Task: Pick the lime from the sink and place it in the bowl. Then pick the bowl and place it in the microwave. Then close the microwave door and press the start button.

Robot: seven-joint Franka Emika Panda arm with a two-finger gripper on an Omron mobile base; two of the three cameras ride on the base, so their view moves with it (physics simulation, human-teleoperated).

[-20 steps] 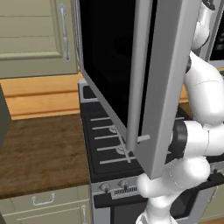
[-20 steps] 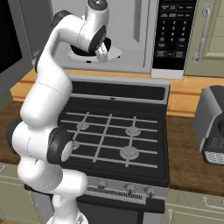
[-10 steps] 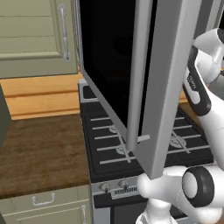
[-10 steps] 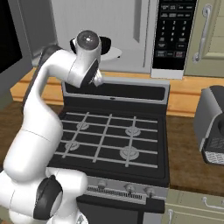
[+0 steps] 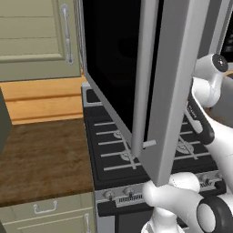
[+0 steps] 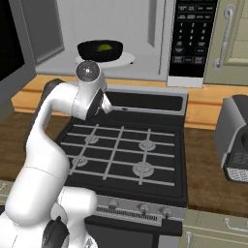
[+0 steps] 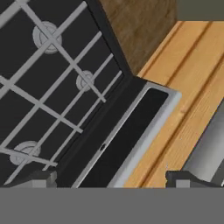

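With the lime point(image 6: 103, 47) already in the bowl point(image 6: 100, 50) inside the microwave point(image 6: 145, 38), the gripper point(image 7: 111, 181), jaws apart and empty, hovers over the stove point(image 6: 128, 155); the open microwave door point(image 5: 170, 86) swings out to its left.

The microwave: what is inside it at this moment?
Inside the microwave a black bowl stands on the white turntable plate, with the lime in it. The bowl's wall covers the lime's lower part.
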